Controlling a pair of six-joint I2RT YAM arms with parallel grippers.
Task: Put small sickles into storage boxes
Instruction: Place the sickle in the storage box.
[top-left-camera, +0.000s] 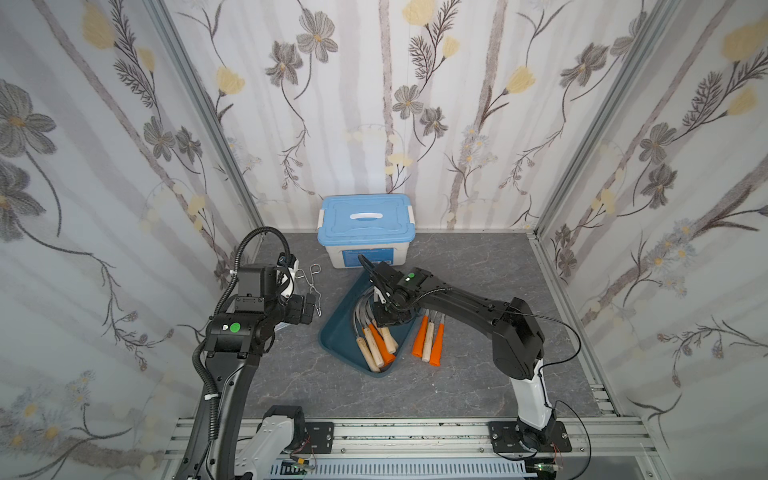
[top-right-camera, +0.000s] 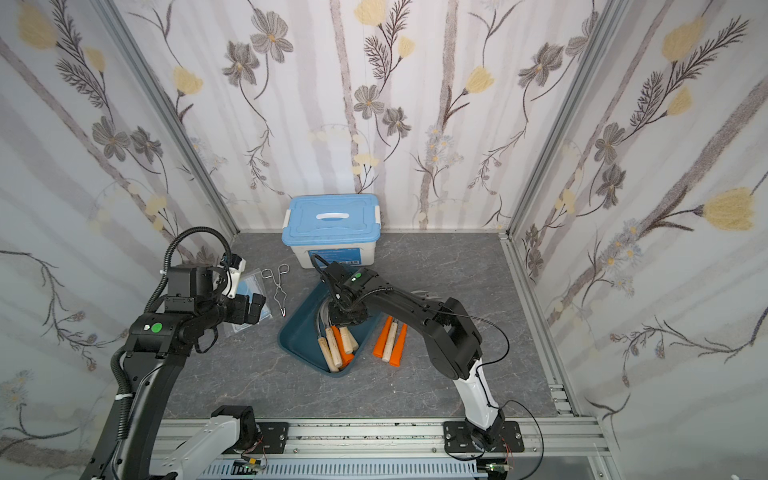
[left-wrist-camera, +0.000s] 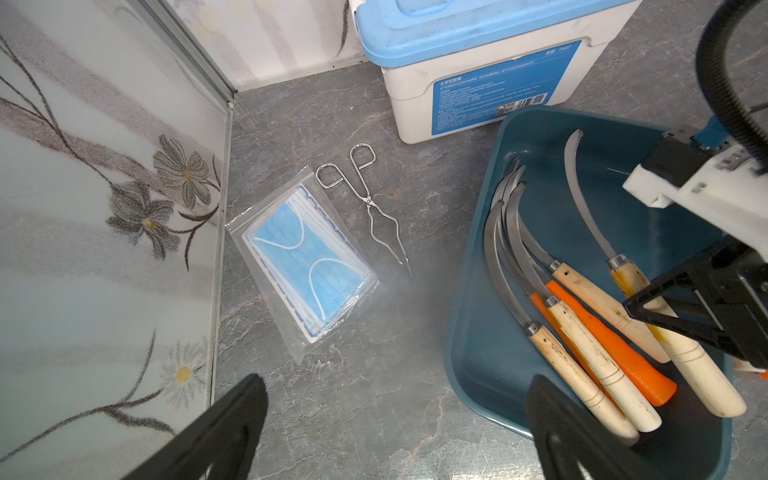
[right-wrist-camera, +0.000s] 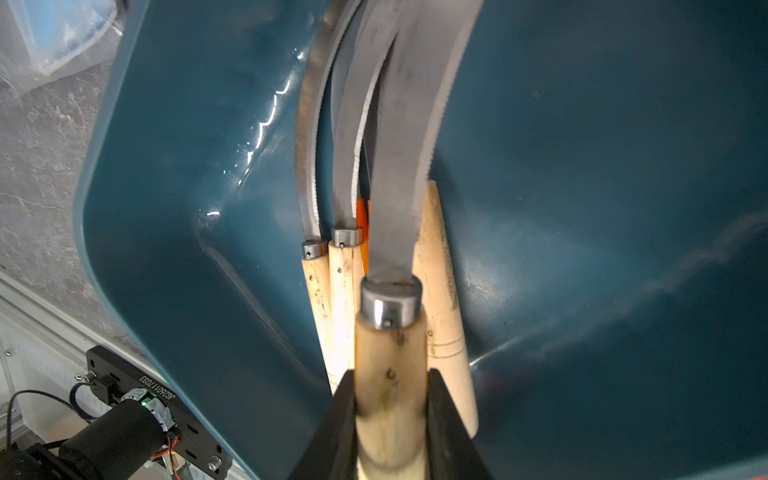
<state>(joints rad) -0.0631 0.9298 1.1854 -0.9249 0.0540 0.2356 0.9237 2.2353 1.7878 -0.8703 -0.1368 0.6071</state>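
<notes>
Right gripper (right-wrist-camera: 390, 399) is clamping the pale wooden handle of a small sickle with a curved grey metal blade (right-wrist-camera: 392, 232), holding it low inside the dark teal-blue rectangular plastic tray (top-left-camera: 338, 332), seemingly to lay it parallel with several sickles (top-left-camera: 376, 345) lying there. Three more sickles (top-left-camera: 428, 338), two orange-handled and one wooden, are lying on the grey marbled table (top-left-camera: 457, 386) just beside the tray, partly under the right arm. Left gripper (left-wrist-camera: 395, 436) is hovering open-jawed near wire metal tongs (left-wrist-camera: 374, 208) and a clear bag of blue face masks (left-wrist-camera: 299, 257), while a white box with a light-blue lid (top-left-camera: 365, 224) is standing just behind the tray, so probably only the crowded blades are hindering the drop.
</notes>
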